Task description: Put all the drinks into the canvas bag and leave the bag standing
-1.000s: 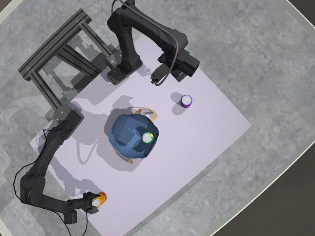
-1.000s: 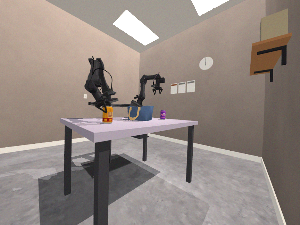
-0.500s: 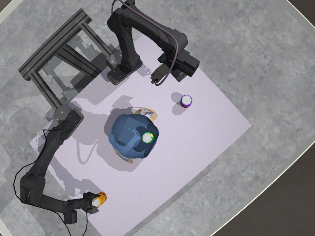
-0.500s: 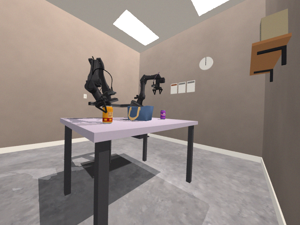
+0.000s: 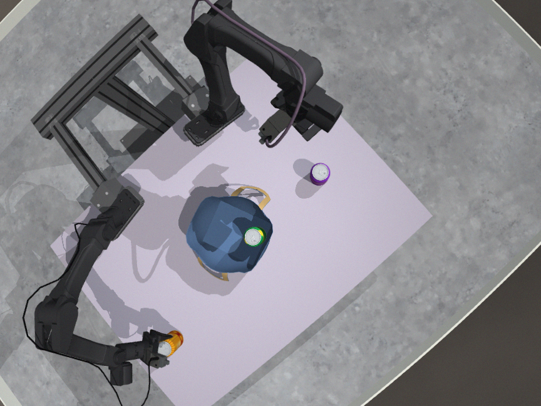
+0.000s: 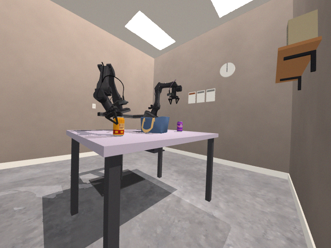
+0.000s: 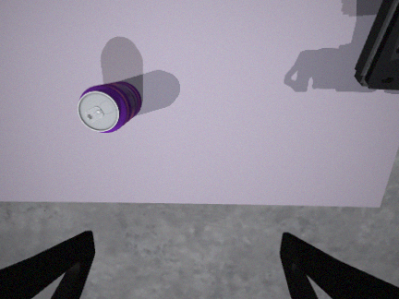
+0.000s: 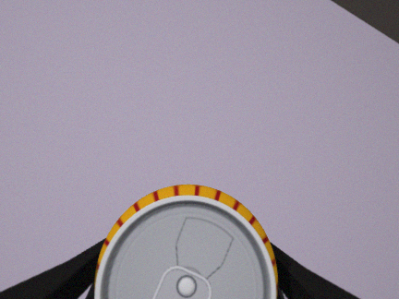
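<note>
The blue canvas bag stands with its walls up mid-table, tan handles hanging outside. A green can is inside it, top up, by one wall. A purple can stands on the table beyond the bag. My left gripper is open and empty, high above the table near the purple can. My right gripper is shut on the orange can, which stands upright on the table. In the right wrist view the can hides the fingertips.
The lilac table carries both arm bases along one side, beside a dark metal frame. The orange can is near a table edge. The bag stands between the orange and purple cans.
</note>
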Motion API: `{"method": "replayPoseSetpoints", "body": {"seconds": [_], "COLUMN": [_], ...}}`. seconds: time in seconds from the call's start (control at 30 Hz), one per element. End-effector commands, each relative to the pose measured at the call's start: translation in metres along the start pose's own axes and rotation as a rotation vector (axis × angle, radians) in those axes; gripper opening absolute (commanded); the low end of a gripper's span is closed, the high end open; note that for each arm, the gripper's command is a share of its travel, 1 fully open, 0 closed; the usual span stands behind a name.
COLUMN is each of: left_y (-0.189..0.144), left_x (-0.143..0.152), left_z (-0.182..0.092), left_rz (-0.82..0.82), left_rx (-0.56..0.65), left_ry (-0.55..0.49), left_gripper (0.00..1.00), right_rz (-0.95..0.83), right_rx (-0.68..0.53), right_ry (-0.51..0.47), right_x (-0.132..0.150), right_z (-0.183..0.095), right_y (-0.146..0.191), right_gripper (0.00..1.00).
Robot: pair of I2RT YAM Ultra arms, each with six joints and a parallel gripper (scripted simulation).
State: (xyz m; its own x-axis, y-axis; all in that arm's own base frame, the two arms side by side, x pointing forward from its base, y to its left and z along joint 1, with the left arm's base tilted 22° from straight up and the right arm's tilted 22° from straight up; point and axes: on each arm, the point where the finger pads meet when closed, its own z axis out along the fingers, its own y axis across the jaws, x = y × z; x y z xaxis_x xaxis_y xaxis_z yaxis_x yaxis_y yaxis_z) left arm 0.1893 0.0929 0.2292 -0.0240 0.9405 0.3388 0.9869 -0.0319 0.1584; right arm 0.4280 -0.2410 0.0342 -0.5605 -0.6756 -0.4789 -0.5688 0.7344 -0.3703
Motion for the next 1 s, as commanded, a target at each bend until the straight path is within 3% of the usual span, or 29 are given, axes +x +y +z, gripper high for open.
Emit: {"method": "replayPoseSetpoints", "body": {"seconds": [0.0, 0.07, 0.1, 0.97], "left_y": [0.0, 0.0, 0.0, 0.0], "left_x": [-0.002, -0.002, -0.002, -0.002], "left_z": [-0.006, -0.006, -0.006, -0.006], "left_rz": [0.009, 0.009, 0.009, 0.009], "left_rx": [-0.016, -0.016, -0.016, -0.016], "left_ry": [-0.012, -0.012, -0.012, -0.012], "left_gripper": [1.0, 1.0, 1.0, 1.0], "right_rz": [-0.037, -0.037, -0.01, -0.045], "right_rx": [0.056, 0.056, 0.01, 0.065], "right_ry": [-0.044, -0.044, -0.034, -0.076], "right_x": [-0.023, -0.023, -0.022, -0.077], "right_z": [-0.019, -0.019, -0.017, -0.082], "right_y": [-0.021, -0.021, -0.005, -0.022], "right_gripper": [0.7, 0.7, 0.7, 0.7]}}
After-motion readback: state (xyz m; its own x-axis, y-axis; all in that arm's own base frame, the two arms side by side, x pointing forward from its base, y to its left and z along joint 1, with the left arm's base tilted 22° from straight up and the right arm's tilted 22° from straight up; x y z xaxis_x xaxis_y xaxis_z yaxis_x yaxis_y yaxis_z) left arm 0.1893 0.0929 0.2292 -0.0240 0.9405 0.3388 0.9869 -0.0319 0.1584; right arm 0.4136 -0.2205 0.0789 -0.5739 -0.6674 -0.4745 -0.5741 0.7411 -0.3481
